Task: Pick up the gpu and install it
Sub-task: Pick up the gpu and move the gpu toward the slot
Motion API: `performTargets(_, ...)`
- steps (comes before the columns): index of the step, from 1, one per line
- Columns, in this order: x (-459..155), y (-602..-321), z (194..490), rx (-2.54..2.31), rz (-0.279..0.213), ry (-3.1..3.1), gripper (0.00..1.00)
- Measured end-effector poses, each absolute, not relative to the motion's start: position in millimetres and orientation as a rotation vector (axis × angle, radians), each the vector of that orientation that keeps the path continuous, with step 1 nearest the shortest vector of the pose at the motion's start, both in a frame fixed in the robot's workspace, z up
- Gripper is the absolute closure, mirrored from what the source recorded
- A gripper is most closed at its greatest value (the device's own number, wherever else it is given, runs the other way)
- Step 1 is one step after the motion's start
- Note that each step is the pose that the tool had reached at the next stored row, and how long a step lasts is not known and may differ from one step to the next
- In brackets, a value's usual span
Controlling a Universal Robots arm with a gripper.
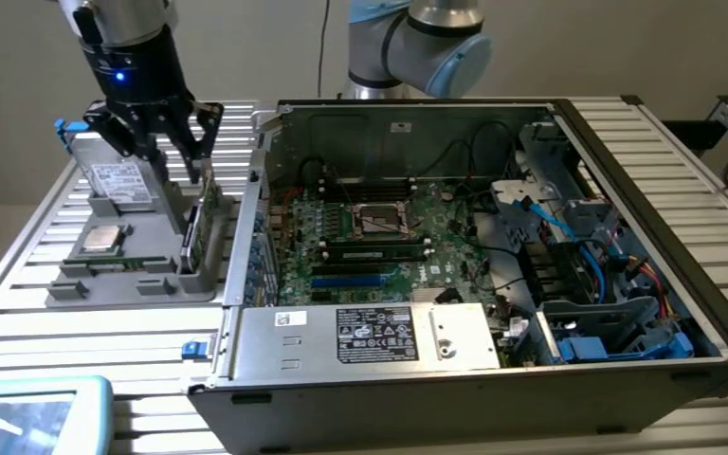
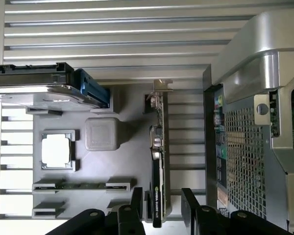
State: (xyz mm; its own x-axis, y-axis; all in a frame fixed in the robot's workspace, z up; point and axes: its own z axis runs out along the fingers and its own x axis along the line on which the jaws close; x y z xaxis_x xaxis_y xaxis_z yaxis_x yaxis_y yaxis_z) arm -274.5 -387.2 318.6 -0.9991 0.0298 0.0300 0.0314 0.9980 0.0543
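Slatted metal bench, grey parts tray on it beside open computer case. Above tray: gripper, jaws apart, nothing gripped, fingers straddling near end of gpu with a gap each side. Directly below gripper, gpu on edge in tray slot nearest case, silvery bracket at far end. Long axis parallel to case wall, at right angles to closing direction. Contact with card not discernible. Further out on tray: hard drive, processor.

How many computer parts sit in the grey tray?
4: hard drive at the far end, processor chip midway, memory stick in front, gpu on edge beside the case; more may be hidden.
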Motion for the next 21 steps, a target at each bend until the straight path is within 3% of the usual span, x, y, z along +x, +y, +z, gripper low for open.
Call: performTargets(21, -275, -399, 281, -0.046, -0.101, -3.105, 0.56)
